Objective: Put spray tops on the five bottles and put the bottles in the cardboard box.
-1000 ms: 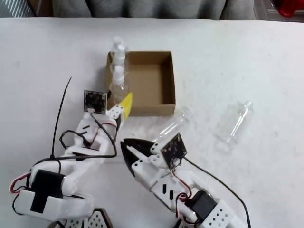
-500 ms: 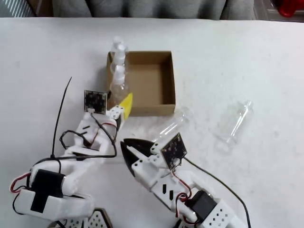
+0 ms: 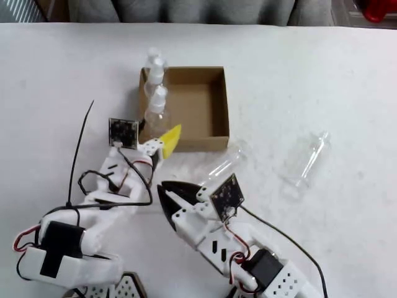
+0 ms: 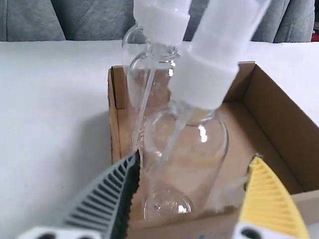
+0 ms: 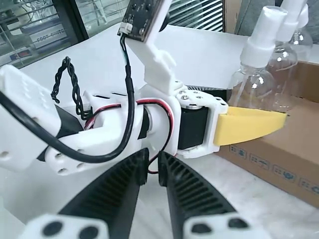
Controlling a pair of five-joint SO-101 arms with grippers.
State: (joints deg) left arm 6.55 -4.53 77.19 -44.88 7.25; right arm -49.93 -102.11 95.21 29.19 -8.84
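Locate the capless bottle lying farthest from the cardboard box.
High view: the capless bottle lies on the table, right of the cardboard box, beyond a second capless bottle.

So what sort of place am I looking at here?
Probably an office or lab room set up for robot work: a white-covered table, what look like grey sofa cushions behind it, and glass walls with blinds.

Table (image 3: 310,74): box (image 3: 224,105), two apparently capless bottles (image 3: 226,164) (image 3: 307,161)
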